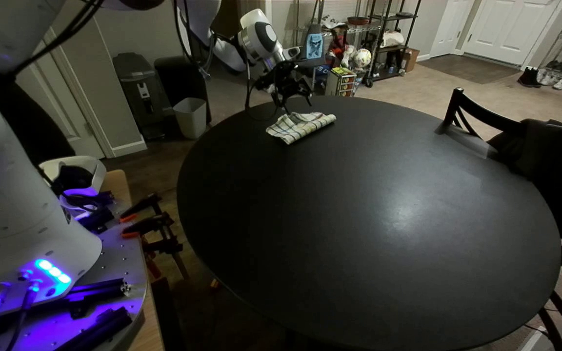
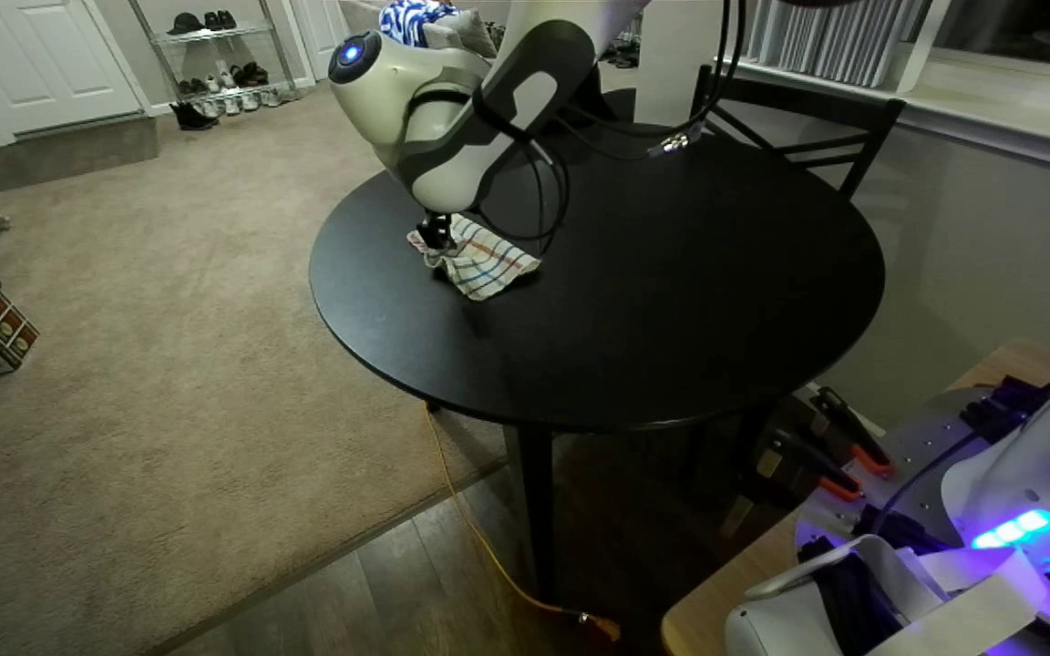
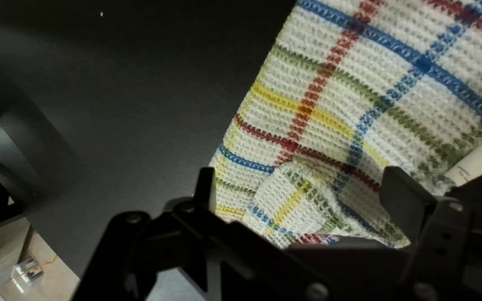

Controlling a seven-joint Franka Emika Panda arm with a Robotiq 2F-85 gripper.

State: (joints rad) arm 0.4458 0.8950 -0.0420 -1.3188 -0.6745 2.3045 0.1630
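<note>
Plaid towel [image 3: 349, 96] looks like an easy grab, but I can see a few ways to botch this one. It's lying rumpled on the dark counter [image 1: 383, 204], over toward the far left edge in an exterior view, with the claw [image 3: 299, 175] just above it or lightly touching, can't tell which. Claw's fingers [image 3: 404, 200] are spread well apart with nothing clamped between them, and in the wrist view a folded-over corner [image 3: 293, 198] sits in that gap.

My worry is height. If it closes a bit too high, the fingertips would probably skim the weave and come up with air. Too low and they'd jam against the hard counter. Then there's that corner: it looks loose, so a shallow pinch might catch only the top layer, and the rest could unfold or slip out once there's weight on it. White tag [image 3: 473, 165] is outside the gap on the right in the wrist view, so it's probably not much of a snag.

Also, that black cable loop [image 2: 566, 191] hangs close to the towel in an exterior view and could drag across it. And with the rim that close, a sloppy sideways pull might send the towel over the edge.
</note>
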